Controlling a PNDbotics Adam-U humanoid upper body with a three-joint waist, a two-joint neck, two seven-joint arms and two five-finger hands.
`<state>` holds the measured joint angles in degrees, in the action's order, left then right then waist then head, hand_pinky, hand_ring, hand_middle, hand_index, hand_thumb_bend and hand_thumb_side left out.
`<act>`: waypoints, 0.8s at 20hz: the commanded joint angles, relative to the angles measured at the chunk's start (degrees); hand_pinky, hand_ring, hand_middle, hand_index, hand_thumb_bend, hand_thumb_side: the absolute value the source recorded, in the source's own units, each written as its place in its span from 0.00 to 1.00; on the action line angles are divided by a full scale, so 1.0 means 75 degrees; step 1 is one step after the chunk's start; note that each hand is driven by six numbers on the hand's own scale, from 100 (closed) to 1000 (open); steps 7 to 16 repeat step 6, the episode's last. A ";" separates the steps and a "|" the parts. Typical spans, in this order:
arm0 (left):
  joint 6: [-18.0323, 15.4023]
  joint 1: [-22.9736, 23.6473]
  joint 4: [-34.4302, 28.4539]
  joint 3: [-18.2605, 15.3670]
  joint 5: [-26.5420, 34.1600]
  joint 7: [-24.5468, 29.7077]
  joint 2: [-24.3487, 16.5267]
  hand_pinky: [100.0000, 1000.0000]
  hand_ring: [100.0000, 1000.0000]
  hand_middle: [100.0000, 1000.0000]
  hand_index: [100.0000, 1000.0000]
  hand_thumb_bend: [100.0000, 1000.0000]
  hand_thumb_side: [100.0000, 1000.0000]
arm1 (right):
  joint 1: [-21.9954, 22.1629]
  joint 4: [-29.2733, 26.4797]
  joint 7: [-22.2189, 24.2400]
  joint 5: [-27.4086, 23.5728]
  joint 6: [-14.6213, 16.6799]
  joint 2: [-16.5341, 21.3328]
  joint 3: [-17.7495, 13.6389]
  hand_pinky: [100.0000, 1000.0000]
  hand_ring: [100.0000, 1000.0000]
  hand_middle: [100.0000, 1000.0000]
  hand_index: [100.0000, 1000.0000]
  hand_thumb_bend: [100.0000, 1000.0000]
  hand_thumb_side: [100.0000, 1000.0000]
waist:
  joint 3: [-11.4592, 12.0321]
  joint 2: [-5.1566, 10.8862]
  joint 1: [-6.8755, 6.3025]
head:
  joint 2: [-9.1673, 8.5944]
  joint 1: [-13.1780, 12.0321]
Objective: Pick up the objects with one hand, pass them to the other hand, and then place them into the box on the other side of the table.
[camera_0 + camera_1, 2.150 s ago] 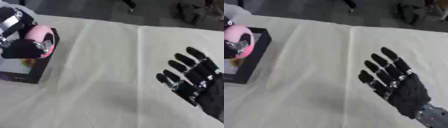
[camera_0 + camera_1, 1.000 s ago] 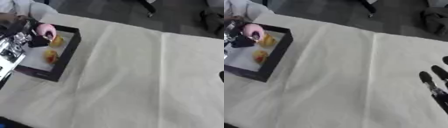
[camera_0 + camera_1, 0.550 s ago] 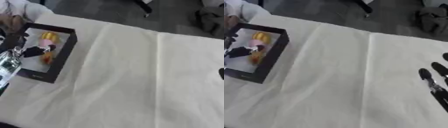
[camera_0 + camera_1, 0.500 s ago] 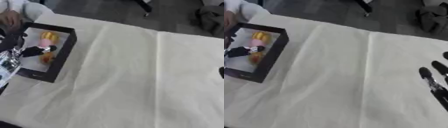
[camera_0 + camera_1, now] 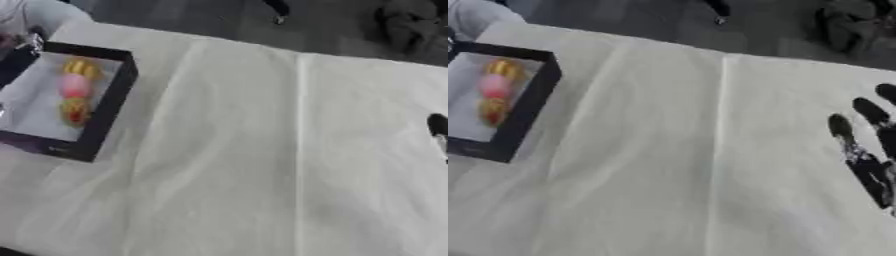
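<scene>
Three small round objects, a yellow one (image 5: 81, 67), a pink one (image 5: 75, 85) and an orange-yellow one (image 5: 74, 109), are seen lying in a row inside the black square box with the pale floor (image 5: 115, 95). The box is set at the left side of the bench covered with a cream cloth (image 5: 254, 165), near its far corner. What the three objects are cannot be made out (only their colours and round shapes show).

The right hand (image 5: 866, 159), black with silver parts, is held over the right edge of the bench with its fingers straight and spread wide, and nothing is held in it. The left hand is only partly seen at the far left edge, beside the box, so its state cannot be told.

By the look of it, the placing step is done, since no object is left on the cloth. If another object is to be passed, the right hand should be kept flat and open until the object is laid in it, and the box should be reached from above so its tall black walls are not knocked.

A pale sleeve of a person (image 5: 35, 12) is seen just beyond the far left corner, close to the box. Dark things lie on the grey floor behind the bench. The cloth has soft folds, but nothing stands on it between the box and the right hand.
</scene>
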<state>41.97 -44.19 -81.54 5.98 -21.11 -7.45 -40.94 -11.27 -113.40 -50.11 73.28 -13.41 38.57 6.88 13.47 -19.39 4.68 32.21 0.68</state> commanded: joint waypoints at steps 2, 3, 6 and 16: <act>-0.0443 0.0195 -0.0870 -0.0315 0.0466 -0.0106 0.0193 1.00 0.66 0.80 0.90 0.26 1.00 | 0.0059 -0.0159 0.0016 -0.0487 -0.0708 -0.0487 -0.0315 0.62 0.65 0.55 0.65 0.12 0.09 | 0.0017 0.0209 -0.0087 | 0.0110 0.0390; -0.0553 0.0320 -0.1050 -0.0336 0.0577 -0.0198 0.0286 1.00 0.66 0.80 0.90 0.25 1.00 | 0.0077 -0.0159 0.0120 -0.0598 -0.0819 -0.0658 -0.0336 0.61 0.65 0.55 0.66 0.18 0.07 | 0.0023 0.0212 -0.0094 | 0.0123 0.0505; -0.0876 0.0737 -0.1575 -0.0381 0.0900 -0.0505 0.0648 1.00 0.65 0.79 0.90 0.22 0.95 | 0.0175 -0.0159 0.0438 -0.0921 -0.1142 -0.1144 -0.0333 0.58 0.67 0.56 0.70 0.32 0.00 | 0.0036 0.0221 -0.0111 | 0.0130 0.0942; -0.0876 0.0737 -0.1575 -0.0381 0.0900 -0.0505 0.0648 1.00 0.65 0.79 0.90 0.22 0.95 | 0.0175 -0.0159 0.0438 -0.0921 -0.1142 -0.1144 -0.0333 0.58 0.67 0.56 0.70 0.32 0.00 | 0.0036 0.0221 -0.0111 | 0.0130 0.0942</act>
